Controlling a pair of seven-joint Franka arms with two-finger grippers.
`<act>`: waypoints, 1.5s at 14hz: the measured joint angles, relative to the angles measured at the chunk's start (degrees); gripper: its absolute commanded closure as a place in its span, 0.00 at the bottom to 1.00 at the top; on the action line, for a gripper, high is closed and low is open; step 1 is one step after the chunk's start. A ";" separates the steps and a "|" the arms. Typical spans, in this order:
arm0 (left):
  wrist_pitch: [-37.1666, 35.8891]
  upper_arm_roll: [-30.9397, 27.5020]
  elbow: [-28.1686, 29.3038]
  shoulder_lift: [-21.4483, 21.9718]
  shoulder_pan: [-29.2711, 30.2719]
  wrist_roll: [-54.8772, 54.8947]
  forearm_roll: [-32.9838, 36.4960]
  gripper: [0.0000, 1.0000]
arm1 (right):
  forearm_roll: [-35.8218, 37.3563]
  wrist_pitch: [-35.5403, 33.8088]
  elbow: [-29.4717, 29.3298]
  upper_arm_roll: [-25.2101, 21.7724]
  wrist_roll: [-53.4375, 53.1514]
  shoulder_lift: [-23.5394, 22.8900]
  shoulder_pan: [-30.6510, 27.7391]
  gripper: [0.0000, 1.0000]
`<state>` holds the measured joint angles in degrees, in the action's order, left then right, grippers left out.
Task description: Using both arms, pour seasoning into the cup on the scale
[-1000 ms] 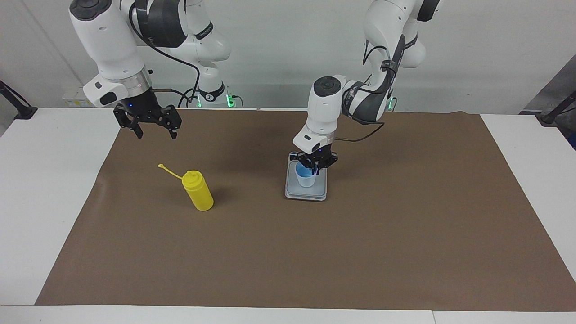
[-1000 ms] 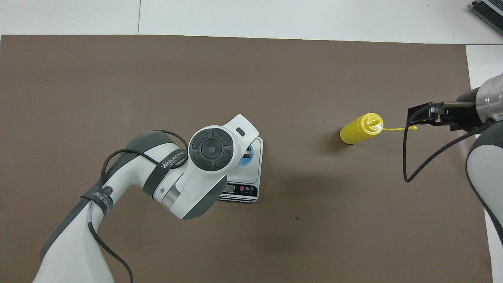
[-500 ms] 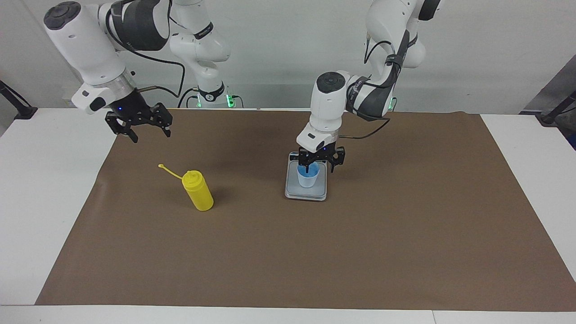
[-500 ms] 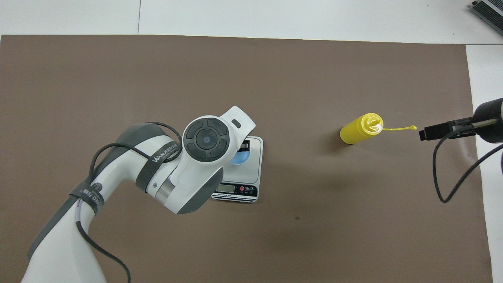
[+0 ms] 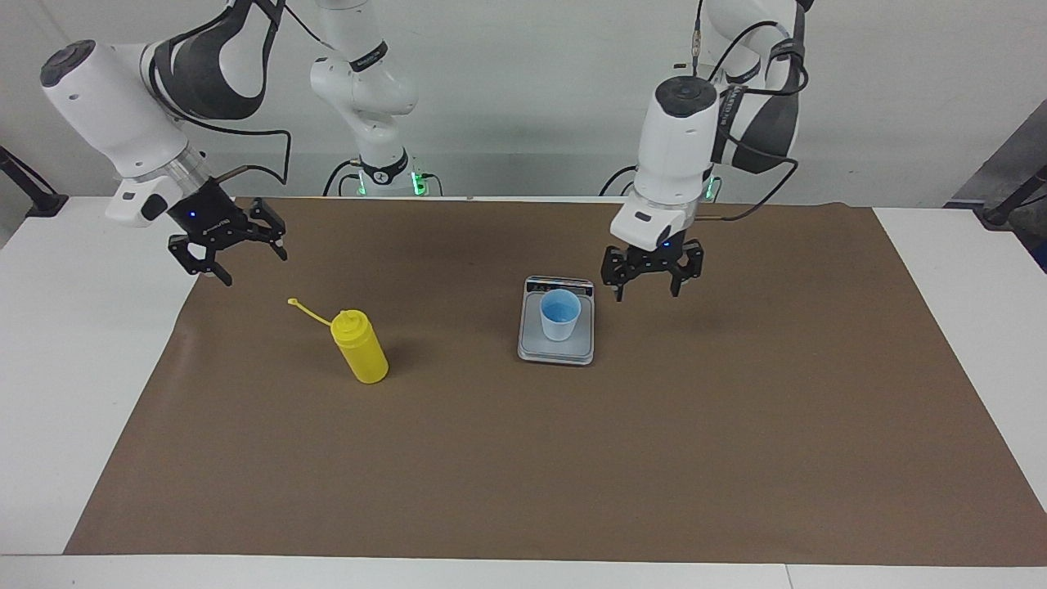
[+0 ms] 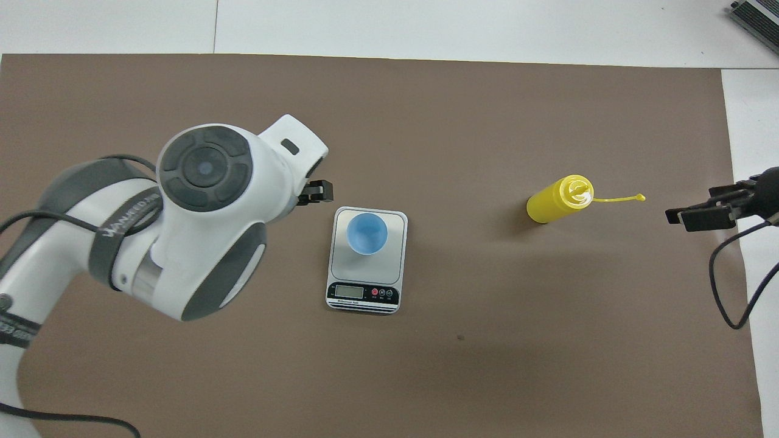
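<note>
The pale blue cup (image 5: 560,315) stands upright on the silver-grey scale (image 5: 556,350), with nothing holding it. In the overhead view the cup (image 6: 366,232) sits on the scale (image 6: 365,271) with the dark display strip toward the robots. The yellow seasoning bottle (image 5: 360,348) stands toward the right arm's end, its cap strap hanging off; it also shows from overhead (image 6: 557,199). My left gripper (image 5: 646,288) is open and empty, raised beside the scale. My right gripper (image 5: 252,266) is open and empty, over the mat's edge near the strap's tip, apart from the bottle.
A brown paper mat (image 5: 572,458) covers most of the white table (image 5: 82,393). In the overhead view the left arm's wrist (image 6: 207,201) hides most of its gripper. The right gripper (image 6: 700,214) shows at the mat's edge.
My left gripper opened off the cup, rose and moved away toward the left arm's end. My right gripper drifted outward toward the mat's edge and a little lower. Cup and bottle stayed put.
</note>
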<state>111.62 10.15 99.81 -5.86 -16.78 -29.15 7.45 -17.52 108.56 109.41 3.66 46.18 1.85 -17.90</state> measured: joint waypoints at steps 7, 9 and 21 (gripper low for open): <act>-10.19 -0.47 -0.59 6.40 12.25 22.30 -3.64 0.00 | -12.37 2.86 7.05 -0.08 30.72 -3.90 -6.14 0.00; -12.25 -0.54 -2.02 6.46 14.44 26.99 -3.71 0.00 | -16.39 3.04 7.66 -0.09 37.52 -6.24 -6.88 0.00; -16.30 -0.78 -5.61 6.66 21.72 29.21 -9.28 0.00 | -31.94 4.71 10.37 0.09 62.35 -16.07 -6.95 0.00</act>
<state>95.31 9.37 94.20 0.80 4.95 0.06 -1.83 -49.47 113.27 119.78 3.75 108.53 -14.22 -24.85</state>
